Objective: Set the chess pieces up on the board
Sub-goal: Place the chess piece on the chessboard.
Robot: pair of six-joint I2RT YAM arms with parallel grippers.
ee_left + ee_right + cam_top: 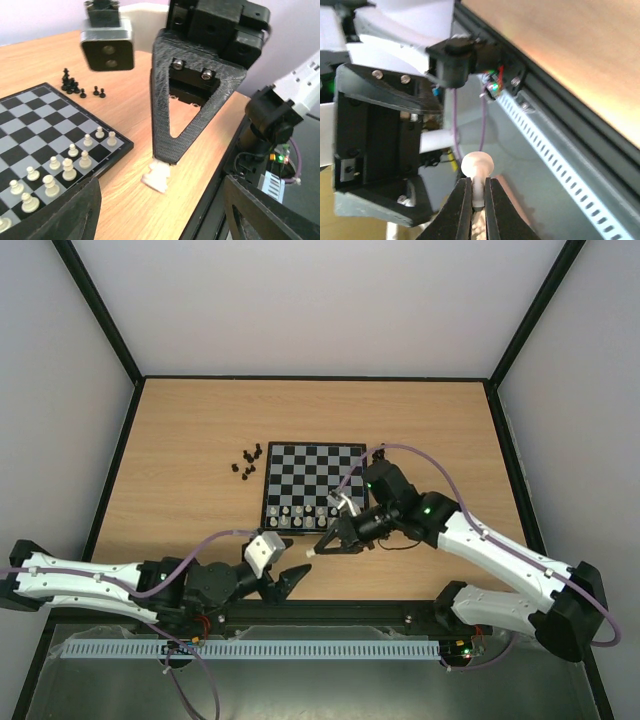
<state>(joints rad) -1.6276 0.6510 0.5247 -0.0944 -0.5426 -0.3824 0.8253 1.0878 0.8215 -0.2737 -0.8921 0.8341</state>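
The board [312,485] lies mid-table, with several pale pieces [290,515] standing on its two near rows. A cluster of black pieces [248,462] stands on the wood off its far left corner. My right gripper [312,552] is shut on a pale piece with a round head [477,165], high over the bare wood just in front of the board. In the left wrist view that piece [157,177] hangs at the tip of the right finger [172,135], beside the board's corner [117,149]. My left gripper [288,580] is open and empty, close to the right one.
A black rail [330,615] runs along the table's near edge, with a perforated white strip [250,650] below it. The right wrist camera [107,47] hangs above the board. Black-framed walls enclose the table on the left, right and far sides.
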